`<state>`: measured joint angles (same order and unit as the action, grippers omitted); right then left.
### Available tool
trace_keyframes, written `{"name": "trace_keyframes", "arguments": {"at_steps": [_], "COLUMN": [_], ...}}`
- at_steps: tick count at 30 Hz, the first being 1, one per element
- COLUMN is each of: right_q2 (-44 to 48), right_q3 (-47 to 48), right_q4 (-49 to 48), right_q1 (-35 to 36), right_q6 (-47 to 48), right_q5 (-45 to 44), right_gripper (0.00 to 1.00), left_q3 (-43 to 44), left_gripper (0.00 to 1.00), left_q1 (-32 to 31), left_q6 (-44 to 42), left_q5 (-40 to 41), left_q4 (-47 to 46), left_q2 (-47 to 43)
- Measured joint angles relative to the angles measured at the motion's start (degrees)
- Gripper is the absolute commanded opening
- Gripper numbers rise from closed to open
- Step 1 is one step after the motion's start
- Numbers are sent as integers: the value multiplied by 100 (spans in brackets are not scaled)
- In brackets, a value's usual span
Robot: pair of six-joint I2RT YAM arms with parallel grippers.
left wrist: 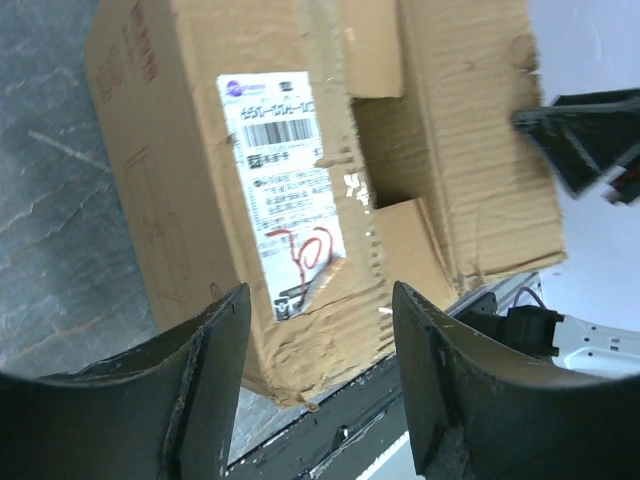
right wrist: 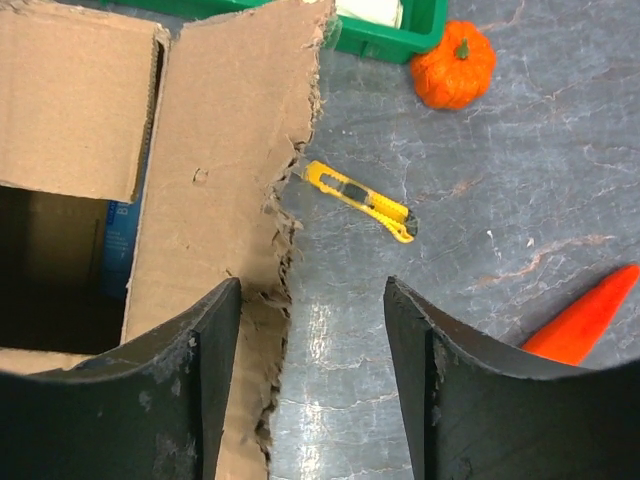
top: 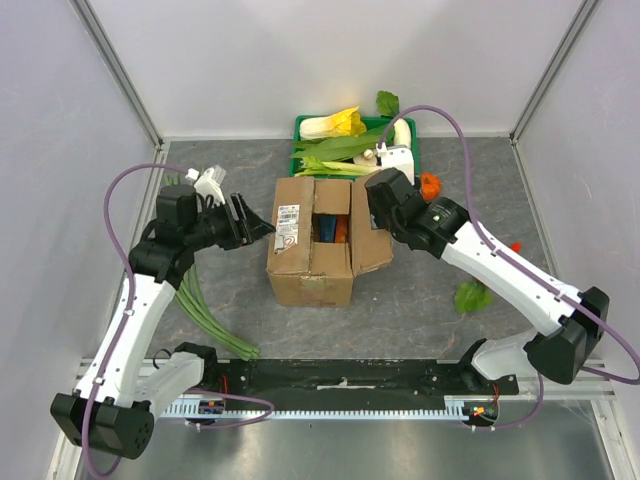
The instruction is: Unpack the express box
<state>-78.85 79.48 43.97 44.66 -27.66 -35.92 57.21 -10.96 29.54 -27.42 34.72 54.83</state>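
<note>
The express box (top: 312, 240) sits on the grey table (top: 200, 160) between the 2 arms, its top partly open, with something blue and red (top: 332, 228) showing in the dark gap between the flaps. Its left flap carries the white shipping label (left wrist: 285, 190), and its right flap (right wrist: 230, 170) leans outward with a ragged, torn outer edge. The left gripper (top: 255, 222) hovers at the box's labelled side with its jaws spread wide and nothing in them; whether a fingertip touches the cardboard cannot be told. The right gripper (right wrist: 312, 290) hangs over the box's right side, also spread wide and holding nothing, and the torn edge runs between its 2 fingers. If it pinches there and pulls, the weakened cardboard will probably rip further rather than fold back. The box looks light, so a sideways push from either arm could slide it or tip it. Just behind the box is the green tray (top: 300, 125), which such a shove could jolt. Just right of the box lies a yellow utility knife (right wrist: 362, 200), close enough for a swinging flap or finger to sweep it. Further right are a small pumpkin (right wrist: 455, 72) and a carrot (right wrist: 585, 320). With both wrists this near the box, reaching in together risks a clash, and the narrow gap may snag a finger.
</note>
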Motion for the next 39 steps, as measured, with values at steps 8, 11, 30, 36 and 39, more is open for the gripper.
{"name": "trace_keyframes", "arguments": {"at_steps": [8,11,30,36,39], "right_q2": [-109,-109,-190,-192,-236], "right_q3": [-404,-732,271,697,922], "right_q4": [-37,-131,-83,50,57], "right_q1": [-144,-146,-166,-50,81], "right_q6": [-153,-175,-122,-11,94], "right_q5": [160,197,417,409,466], "right_gripper": [80,84,60,64,67], "left_q3": [177,177,238,442,529], "left_gripper": [63,63,61,63,67], "left_q1": [-11,-44,-885,-1082,-1167], "left_q6": [-131,-129,-129,-129,-129], "left_q5": [-275,-282,-116,245,424], "left_q4": [-238,-234,-671,-717,-780], "left_q2": [-249,-249,-24,223,352]}}
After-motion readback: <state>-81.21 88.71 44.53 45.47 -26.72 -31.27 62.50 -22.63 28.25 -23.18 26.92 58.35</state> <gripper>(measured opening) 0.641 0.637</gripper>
